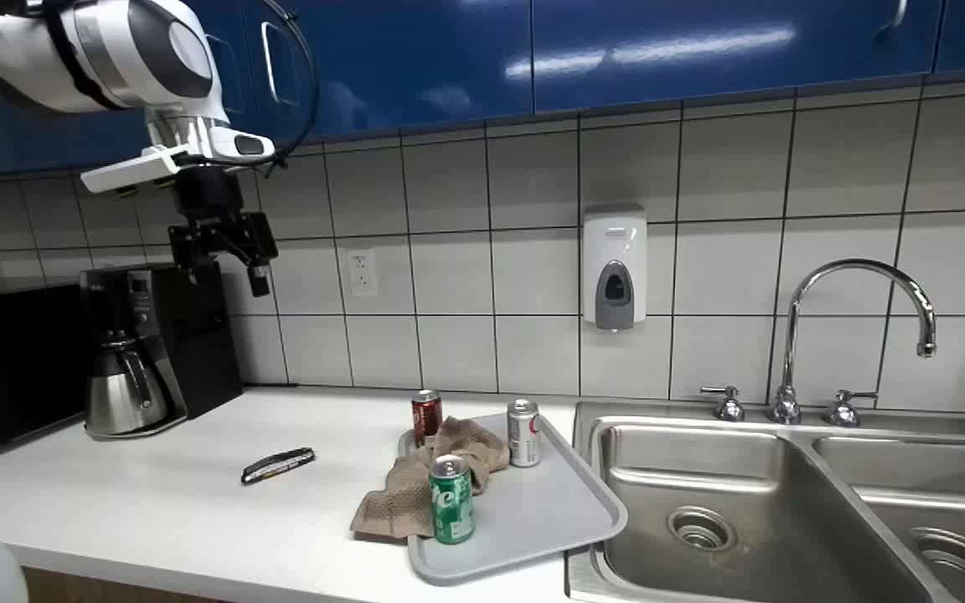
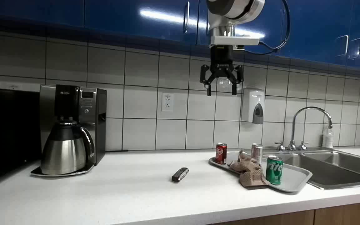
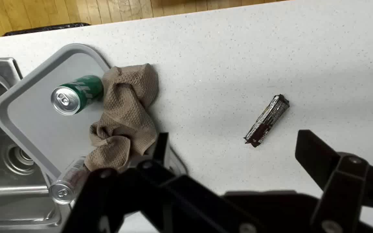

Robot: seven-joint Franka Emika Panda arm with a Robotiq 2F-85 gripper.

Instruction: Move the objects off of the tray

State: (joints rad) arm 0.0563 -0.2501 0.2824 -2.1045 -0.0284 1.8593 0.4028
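"So what did the wrist view show that nothing else did?"

"A strip of wooden floor (image 3: 134, 11) past the edge of the counter (image 3: 225, 64). The coffee maker (image 2: 87, 120), meanwhile, turned up only in the exterior views."

"And the dark red can (image 2: 221, 153)?"

"Plain in both exterior views, upright on the tray (image 1: 545, 511) at the end nearer the tiled wall (image 1: 453, 352). From the wrist, the black gripper (image 3: 233, 132) covered most of that end."

"And the rest?"

"The silver can (image 1: 523, 435) and the green can (image 1: 451, 502) stood on the tray too, with the brown cloth (image 3: 128, 106) rumpled between the cans and spilling past the rim over the counter. The tray overlapped the edge of the sink (image 1: 683, 456)."

"How were the jaws?"

"Spread wide, with only air between them; they touched nothing, high above the counter."

"Wasn't the dark packet (image 3: 266, 121) between them, from the wrist?"

"Only by line of sight. It lay on the counter, well below."

"And the arm (image 1: 143, 59)?"

"In an exterior view it reached in from the upper left, in front of the blue cabinets (image 1: 415, 59), its wrist bent so that the gripper pointed straight down."
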